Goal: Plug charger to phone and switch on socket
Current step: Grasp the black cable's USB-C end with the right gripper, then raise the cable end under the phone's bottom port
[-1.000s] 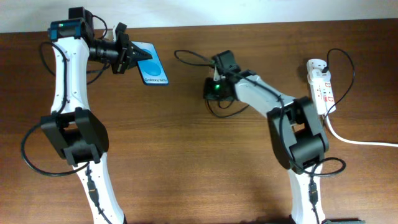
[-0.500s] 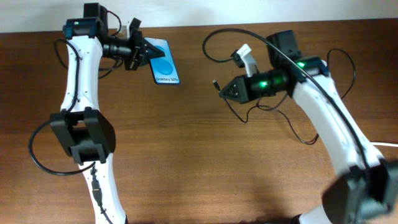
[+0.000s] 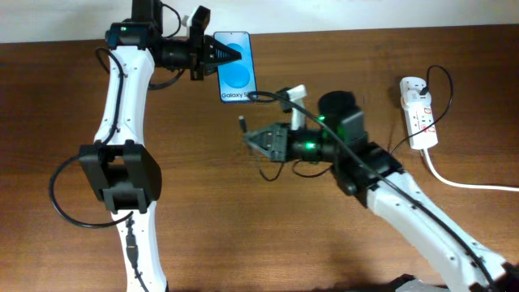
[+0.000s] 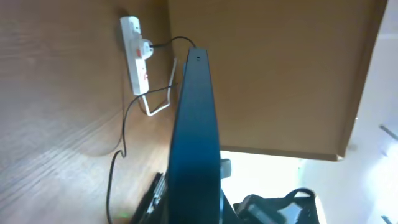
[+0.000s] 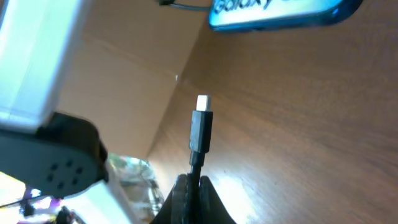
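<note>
Currently the right gripper [image 3: 254, 139] is closed on the charger [image 5: 200, 130] cable just behind its plug, a small black body with a silver tip. The tip is aimed at the phone [image 3: 238, 71] and sits just short of its lower end. The left gripper [image 3: 219, 55] clamps the phone, whose blue screen reads "Galaxy S25" at that end. The socket [image 3: 420, 118], white with red switches, lies well right of the phone.

We are seeing the phone [image 3: 237, 77] held up over the far side of the table [image 3: 243, 235], with the left gripper [image 3: 220, 55] on its left edge. The charger [image 3: 243, 123] tip is hovering just before it, and the socket [image 3: 419, 113] is lying well apart on the right.
</note>
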